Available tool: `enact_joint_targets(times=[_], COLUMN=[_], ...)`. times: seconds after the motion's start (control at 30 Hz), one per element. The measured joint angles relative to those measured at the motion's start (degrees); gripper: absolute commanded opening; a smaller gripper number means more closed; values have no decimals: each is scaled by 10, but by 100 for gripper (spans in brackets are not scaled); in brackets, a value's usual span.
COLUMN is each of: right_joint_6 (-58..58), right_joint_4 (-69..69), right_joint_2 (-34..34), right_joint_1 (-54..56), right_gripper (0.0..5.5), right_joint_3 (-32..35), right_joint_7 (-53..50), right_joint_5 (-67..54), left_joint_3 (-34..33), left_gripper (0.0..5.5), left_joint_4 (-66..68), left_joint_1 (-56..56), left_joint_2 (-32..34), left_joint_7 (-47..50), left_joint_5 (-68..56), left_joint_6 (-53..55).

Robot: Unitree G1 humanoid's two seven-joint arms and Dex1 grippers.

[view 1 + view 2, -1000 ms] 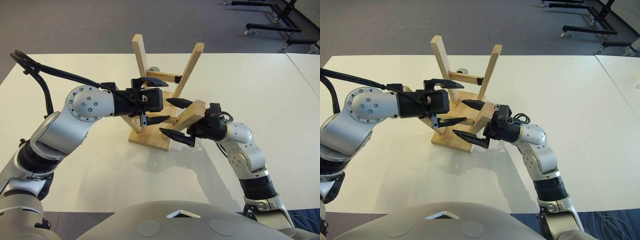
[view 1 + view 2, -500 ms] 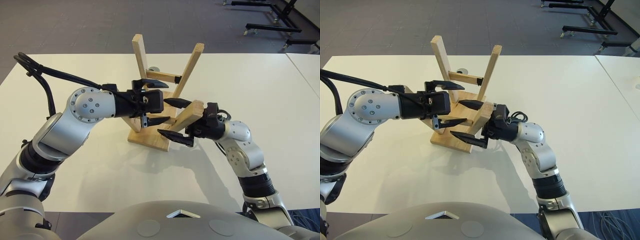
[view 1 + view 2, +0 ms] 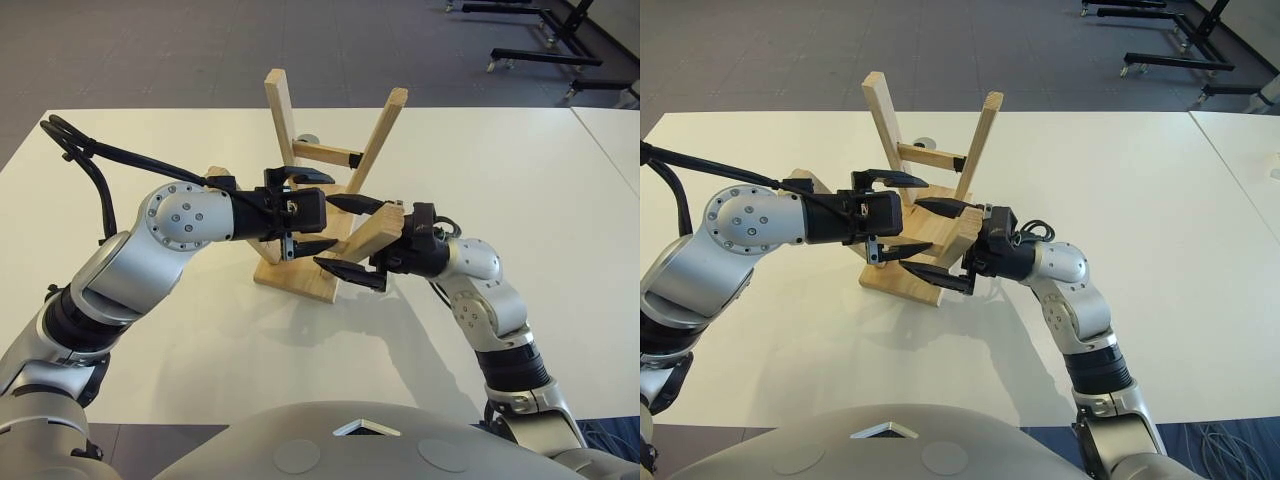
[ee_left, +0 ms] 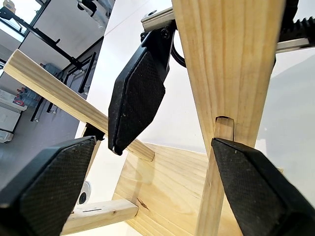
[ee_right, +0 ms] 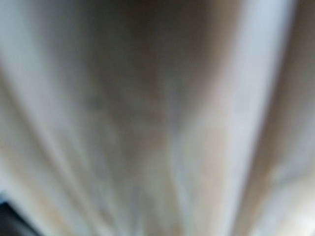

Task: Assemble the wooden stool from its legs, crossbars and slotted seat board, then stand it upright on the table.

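The wooden stool [image 3: 300, 281] lies with its seat board on the table and its legs pointing up and tilted. Two far legs [image 3: 282, 105] are joined by a crossbar [image 3: 325, 153]. A near leg [image 3: 385, 224] slants toward my right arm. My right gripper [image 3: 342, 236] is open, one finger above and one below this leg. My left gripper [image 3: 322, 211] is open just left of it, by the stool's middle. In the left wrist view its pads [image 4: 51, 189] flank the slotted leg [image 4: 229, 64], and the right gripper's finger [image 4: 138, 93] shows beyond. The right wrist view is a close blur of wood [image 5: 157, 118].
A small round metal piece [image 3: 925, 142] lies on the white table [image 3: 520, 170] behind the stool. A second table [image 3: 615, 130] adjoins at the right. Black wheeled frames [image 3: 545, 50] stand on the floor at the back right. Open tabletop lies on both sides.
My right gripper has shifted slightly left together with the near leg. The left arm has shifted a little, its gripper dropping slightly. The stool's near end has shifted slightly left.
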State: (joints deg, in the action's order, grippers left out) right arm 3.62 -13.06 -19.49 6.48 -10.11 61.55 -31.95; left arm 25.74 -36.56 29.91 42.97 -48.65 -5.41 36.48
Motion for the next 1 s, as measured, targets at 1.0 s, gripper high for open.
enact_joint_targets(times=[1.0], right_joint_6=[-11], right_joint_4=[4], right_joint_2=[-5], right_joint_1=[-5], right_gripper=[456], right_joint_3=[13], right_joint_7=[-7], right_joint_5=[4], left_joint_3=[-462], left_gripper=[432], left_joint_4=[98], left_joint_1=[-147], left_joint_2=[46], left_joint_7=[46], left_joint_5=[-84], left_joint_6=[-72])
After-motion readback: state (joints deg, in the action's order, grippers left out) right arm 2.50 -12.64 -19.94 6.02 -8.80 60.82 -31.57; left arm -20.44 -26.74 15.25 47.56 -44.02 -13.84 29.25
